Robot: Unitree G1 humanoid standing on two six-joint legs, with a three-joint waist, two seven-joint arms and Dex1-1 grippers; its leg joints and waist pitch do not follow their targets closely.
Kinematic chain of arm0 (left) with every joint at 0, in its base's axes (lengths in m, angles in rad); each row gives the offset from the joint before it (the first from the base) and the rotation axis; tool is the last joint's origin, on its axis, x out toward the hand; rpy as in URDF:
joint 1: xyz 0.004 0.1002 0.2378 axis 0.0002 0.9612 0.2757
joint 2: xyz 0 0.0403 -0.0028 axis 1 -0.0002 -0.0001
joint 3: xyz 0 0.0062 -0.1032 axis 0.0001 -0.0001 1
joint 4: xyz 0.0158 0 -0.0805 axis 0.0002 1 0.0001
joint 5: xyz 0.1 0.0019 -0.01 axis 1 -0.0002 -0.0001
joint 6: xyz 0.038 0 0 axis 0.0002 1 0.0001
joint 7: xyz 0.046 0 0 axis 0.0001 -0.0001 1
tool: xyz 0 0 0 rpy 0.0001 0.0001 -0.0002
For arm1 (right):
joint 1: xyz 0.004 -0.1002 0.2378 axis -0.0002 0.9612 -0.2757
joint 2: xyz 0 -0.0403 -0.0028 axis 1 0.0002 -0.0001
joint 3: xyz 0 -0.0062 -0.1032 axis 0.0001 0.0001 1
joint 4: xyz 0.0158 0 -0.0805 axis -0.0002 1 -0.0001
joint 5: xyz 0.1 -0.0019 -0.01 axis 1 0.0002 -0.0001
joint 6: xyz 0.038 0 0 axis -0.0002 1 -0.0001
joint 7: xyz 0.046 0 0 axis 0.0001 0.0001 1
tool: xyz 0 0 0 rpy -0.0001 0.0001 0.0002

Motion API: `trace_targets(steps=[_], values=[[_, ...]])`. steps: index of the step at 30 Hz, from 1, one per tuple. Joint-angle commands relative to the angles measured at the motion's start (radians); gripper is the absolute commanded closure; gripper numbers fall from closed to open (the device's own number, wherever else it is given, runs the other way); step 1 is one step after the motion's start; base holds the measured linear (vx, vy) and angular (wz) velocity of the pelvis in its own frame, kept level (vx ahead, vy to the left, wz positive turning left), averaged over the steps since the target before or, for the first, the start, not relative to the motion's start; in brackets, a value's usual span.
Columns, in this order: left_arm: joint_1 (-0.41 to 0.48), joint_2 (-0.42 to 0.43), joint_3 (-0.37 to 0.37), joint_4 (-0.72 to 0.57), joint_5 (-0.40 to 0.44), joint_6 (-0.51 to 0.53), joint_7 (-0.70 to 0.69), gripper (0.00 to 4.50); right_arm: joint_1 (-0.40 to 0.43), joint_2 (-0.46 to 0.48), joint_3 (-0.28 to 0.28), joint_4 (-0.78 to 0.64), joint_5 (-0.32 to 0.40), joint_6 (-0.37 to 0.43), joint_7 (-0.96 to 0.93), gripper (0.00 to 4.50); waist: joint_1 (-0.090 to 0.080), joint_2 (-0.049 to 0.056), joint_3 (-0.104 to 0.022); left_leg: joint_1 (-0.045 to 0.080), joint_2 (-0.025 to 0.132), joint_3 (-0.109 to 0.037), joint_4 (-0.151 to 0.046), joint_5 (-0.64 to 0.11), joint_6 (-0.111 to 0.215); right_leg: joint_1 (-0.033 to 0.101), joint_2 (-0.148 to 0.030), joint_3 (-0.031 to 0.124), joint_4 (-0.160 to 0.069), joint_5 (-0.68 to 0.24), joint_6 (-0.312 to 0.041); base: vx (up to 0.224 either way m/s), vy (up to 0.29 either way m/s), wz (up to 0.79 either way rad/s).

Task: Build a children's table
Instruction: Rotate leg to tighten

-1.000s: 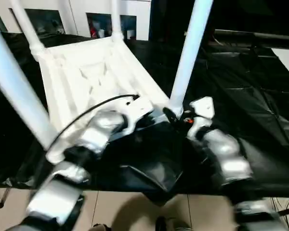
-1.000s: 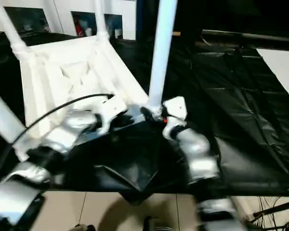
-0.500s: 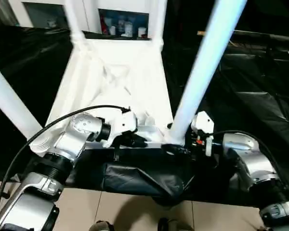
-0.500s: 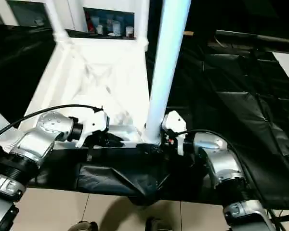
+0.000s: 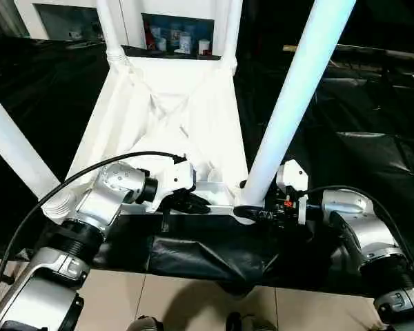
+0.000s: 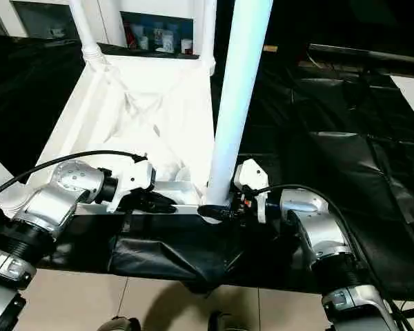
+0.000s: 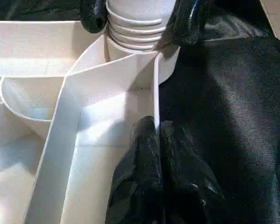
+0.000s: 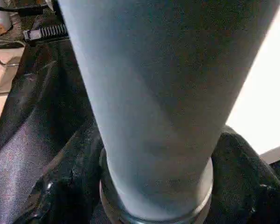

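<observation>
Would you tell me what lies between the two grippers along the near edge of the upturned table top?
In the left eye view, bare white rim runs from the left gripper to the right gripper at the near-right leg.

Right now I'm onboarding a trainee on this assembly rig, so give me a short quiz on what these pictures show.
1. True or false: the white plastic table top lies underside up on the black plastic sheet.
2. What does the left gripper pinch? A) a cable B) the top's thin edge wall C) a leg
3. Which gripper straddles the base of the near white tubular leg?

Key: 1 true. 2 B. 3 the right gripper, a finger on each side.
</observation>
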Motion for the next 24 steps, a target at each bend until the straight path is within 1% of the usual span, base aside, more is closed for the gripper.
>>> trace_targets(steps=[1,3,4,5,6,7,8,9,10,12,13,14,15,16,17,18,20,21,23,24], values=[[0.018,-0.014,-0.013,0.018,0.0,0.0,0.012,4.5,0.001,0.005,-0.003,0.008,0.004,0.01,-0.008,1.75,-0.001,-0.009,-0.071,0.007,0.021,-0.002,-0.05,-0.069,0.125,0.073,-0.057,0.041,-0.043,-0.048,-0.266,0.0,0.0,0.0],[0.014,-0.02,-0.01,0.028,0.008,0.01,0.039,4.5,-0.002,0.017,-0.013,0.021,-0.003,0.011,-0.047,1.76,-0.002,-0.01,-0.071,0.007,0.021,-0.002,-0.049,-0.069,0.125,0.072,-0.057,0.041,-0.044,-0.049,-0.267,0.0,0.0,0.0],[0.002,-0.043,0.003,0.055,0.021,0.038,0.104,4.5,-0.01,0.052,-0.04,0.055,-0.024,0.008,-0.162,1.76,-0.004,-0.011,-0.067,0.007,0.02,-0.002,-0.05,-0.084,0.119,0.069,-0.058,0.041,-0.048,-0.078,-0.261,0.0,0.0,0.0],[-0.001,-0.049,0.007,0.061,0.023,0.045,0.119,4.5,-0.012,0.061,-0.046,0.063,-0.03,0.007,-0.191,1.76,-0.006,-0.011,-0.064,0.008,0.02,-0.001,-0.052,-0.097,0.111,0.066,-0.058,0.042,-0.053,-0.107,-0.257,0.0,0.0,0.0],[-0.005,-0.056,0.01,0.068,0.025,0.052,0.134,4.5,-0.013,0.07,-0.052,0.071,-0.035,0.005,-0.22,1.76,-0.008,-0.012,-0.061,0.009,0.018,-0.003,-0.054,-0.136,0.086,0.065,-0.06,0.041,-0.063,-0.194,-0.238,0.0,0.0,0.0],[-0.014,-0.074,0.016,0.087,0.032,0.06,0.174,4.5,-0.015,0.099,-0.07,0.083,-0.035,0.031,-0.288,1.76,-0.009,-0.013,-0.061,0.009,0.018,-0.005,-0.055,-0.151,0.074,0.065,-0.061,0.041,-0.065,-0.231,-0.227,0.0,0.0,0.0],[-0.028,-0.098,0.018,0.113,0.044,0.073,0.224,4.5,-0.015,0.138,-0.089,0.091,-0.036,0.058,-0.376,1.77,-0.014,-0.015,-0.057,0.008,0.016,-0.007,-0.056,-0.172,0.056,0.062,-0.06,0.041,-0.072,-0.299,-0.201,0.0,0.0,0.0],[-0.048,-0.134,0.019,0.151,0.063,0.094,0.298,4.5,-0.016,0.199,-0.116,0.094,-0.036,0.089,-0.5,1.77,-0.017,-0.01,-0.055,0.009,0.016,-0.008,-0.058,-0.187,0.04,0.057,-0.061,0.043,-0.078,-0.352,-0.177,0.0,0.0,0.0],[-0.057,-0.148,0.02,0.166,0.07,0.104,0.329,4.5,-0.018,0.222,-0.126,0.096,-0.037,0.096,-0.548,1.77,-0.02,-0.013,-0.056,0.011,0.015,-0.011,-0.061,-0.194,0.027,0.056,-0.06,0.041,-0.081,-0.376,-0.162,0.0,0.0,0.0],[-0.074,-0.175,0.028,0.192,0.076,0.126,0.385,4.5,-0.021,0.255,-0.136,0.102,-0.053,0.101,-0.634,1.77,-0.023,-0.015,-0.057,0.008,0.014,-0.013,-0.062,-0.193,0.022,0.059,-0.059,0.04,-0.082,-0.38,-0.154,-0.026,-0.001,0.02],[-0.085,-0.195,0.036,0.208,0.076,0.138,0.423,4.5,-0.024,0.273,-0.139,0.109,-0.069,0.099,-0.688,1.77,-0.026,-0.013,-0.054,0.013,0.012,-0.01,-0.06,-0.214,0.025,0.05,-0.056,0.041,-0.089,-0.4,-0.143,0.0,0.0,0.0],[-0.106,-0.23,0.047,0.238,0.078,0.16,0.492,4.5,-0.03,0.307,-0.145,0.125,-0.099,0.084,-0.792,1.77,-0.026,-0.012,-0.055,0.012,0.012,-0.01,-0.061,-0.212,0.022,0.051,-0.059,0.041,-0.088,-0.402,-0.142,0.0,0.0,0.0],[-0.116,-0.247,0.05,0.254,0.082,0.169,0.529,4.5,-0.034,0.324,-0.15,0.136,-0.114,0.073,-0.848,1.77,-0.028,-0.011,-0.055,0.009,0.01,-0.011,-0.061,-0.206,0.019,0.05,-0.058,0.041,-0.09,-0.4,-0.137,0.0,0.0,0.0],[-0.124,-0.261,0.05,0.267,0.086,0.174,0.554,4.5,-0.039,0.339,-0.151,0.147,-0.124,0.062,-0.886,1.77,-0.028,-0.011,-0.056,0.009,0.01,-0.012,-0.062,-0.205,0.015,0.051,-0.058,0.04,-0.088,-0.397,-0.139,0.0,0.0,0.0],[-0.136,-0.28,0.048,0.283,0.091,0.177,0.581,4.5,-0.047,0.36,-0.149,0.162,-0.135,0.047,-0.925,1.77,-0.028,-0.013,-0.056,0.008,0.008,-0.011,-0.061,-0.207,0.018,0.052,-0.057,0.04,-0.089,-0.395,-0.134,0.0,0.0,0.0],[-0.144,-0.293,0.045,0.294,0.095,0.173,0.59,4.5,-0.056,0.375,-0.144,0.176,-0.143,0.037,-0.944,1.77,-0.027,-0.008,-0.057,0.011,0.009,-0.011,-0.061,-0.208,0.024,0.051,-0.057,0.04,-0.089,-0.376,-0.135,0.0,0.0,0.0],[-0.149,-0.301,0.044,0.301,0.097,0.169,0.596,4.5,-0.063,0.385,-0.14,0.185,-0.148,0.03,-0.955,1.77,-0.027,-0.011,-0.058,0.007,0.009,-0.01,-0.061,-0.202,0.035,0.054,-0.056,0.04,-0.086,-0.335,-0.142,0.0,0.0,0.0],[-0.152,-0.304,0.041,0.303,0.101,0.159,0.595,4.5,-0.067,0.389,-0.133,0.189,-0.149,0.023,-0.945,1.77,-0.028,-0.009,-0.059,0.005,0.009,-0.011,-0.062,-0.196,0.043,0.056,-0.055,0.039,-0.084,-0.309,-0.15,0.0,0.0,0.0],[-0.155,-0.296,0.03,0.306,0.118,0.126,0.575,4.5,-0.065,0.398,-0.113,0.159,-0.153,-0.01,-0.877,1.77,-0.027,-0.008,-0.059,0.006,0.01,-0.01,-0.061,-0.199,0.052,0.056,-0.055,0.039,-0.083,-0.292,-0.159,0.0,0.0,0.0],[-0.154,-0.293,0.029,0.304,0.12,0.124,0.571,4.5,-0.063,0.398,-0.113,0.152,-0.15,-0.017,-0.868,1.77,-0.027,-0.01,-0.06,0.003,0.009,-0.01,-0.06,-0.199,0.057,0.059,-0.056,0.04,-0.082,-0.287,-0.162,0.0,0.0,0.0]])
